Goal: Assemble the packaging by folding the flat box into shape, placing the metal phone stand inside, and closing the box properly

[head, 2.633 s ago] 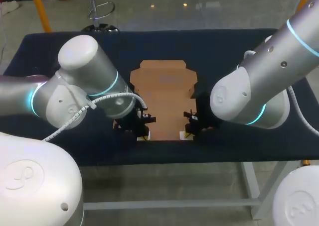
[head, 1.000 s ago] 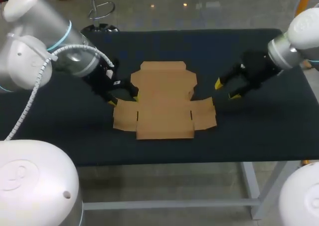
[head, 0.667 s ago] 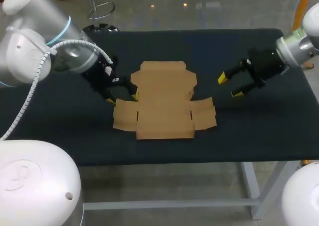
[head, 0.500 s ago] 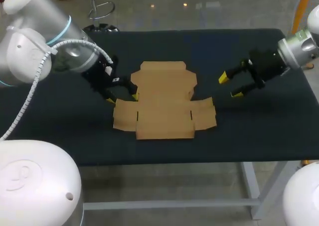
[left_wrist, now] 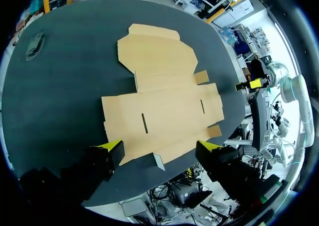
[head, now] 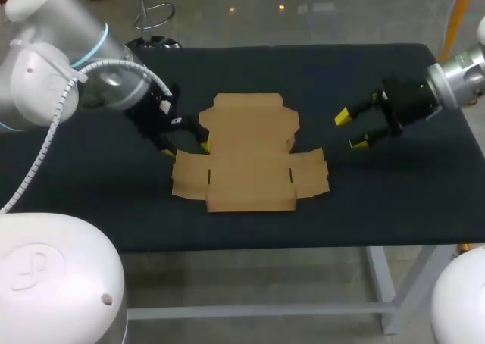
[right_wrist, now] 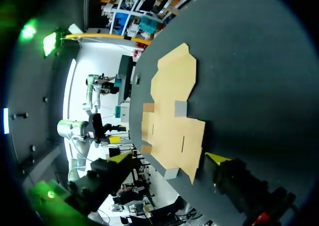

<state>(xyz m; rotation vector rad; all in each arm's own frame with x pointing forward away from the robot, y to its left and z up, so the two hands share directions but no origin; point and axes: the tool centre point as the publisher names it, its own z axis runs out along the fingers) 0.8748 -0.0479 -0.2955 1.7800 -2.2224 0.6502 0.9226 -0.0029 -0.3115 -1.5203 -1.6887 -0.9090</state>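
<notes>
1. Head view: the flat box (head: pixel 250 158) lies unfolded near the middle of the counter (head: pixel 379 200), every large panel down but a few small tabs standing up. The left tool (head: pixel 186 148) sits at the box's left edge, by the notch above the left side flap, with its fingers spread. Neither tip touches the cardboard. The right tool (head: pixel 351 129) hangs well apart to the box's right, also spread and holding nothing.
2. Left wrist view: the flat box (left_wrist: pixel 164 99) lies just ahead of the left tool (left_wrist: pixel 160 147), its nearest edge between the two spread yellow tips. Nothing is pinched.
3. Right wrist view: the flat box (right_wrist: pixel 172 119) lies ahead of the right tool (right_wrist: pixel 168 159), whose fingers stand wide and bare.
4. Handling, as a judgement: the cardboard is probably light, stiff across each panel and willing to bend only at its creases. Lying flat, it may slide rather than lift. A free flap edge looks the best hold, with the other tool pressing the base panel down.
</notes>
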